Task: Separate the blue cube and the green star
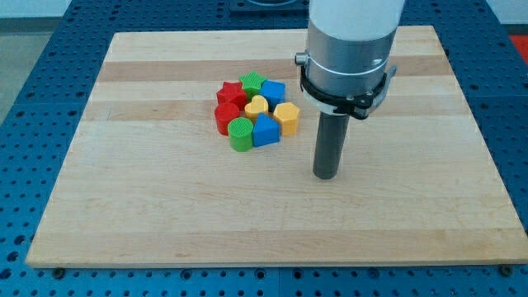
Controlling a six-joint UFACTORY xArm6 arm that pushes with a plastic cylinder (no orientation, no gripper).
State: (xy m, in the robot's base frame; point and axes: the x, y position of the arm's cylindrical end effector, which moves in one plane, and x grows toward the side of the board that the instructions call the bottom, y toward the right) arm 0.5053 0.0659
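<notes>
No legible text, label or number anywhere.

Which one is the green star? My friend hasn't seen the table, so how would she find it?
Look at the wooden board and find the huddle of coloured blocks left of my tip. The green star sits at the huddle's top edge, between the red star and the blue cube. The other green block, at the bottom, is round and ridged, not pointy.

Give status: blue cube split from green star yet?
Nothing looks done: the blue cube sits against the green star at the cluster's top. In hand: my tip is clear of all blocks, toward the view's lower right. Left: the entire push between them.
</notes>
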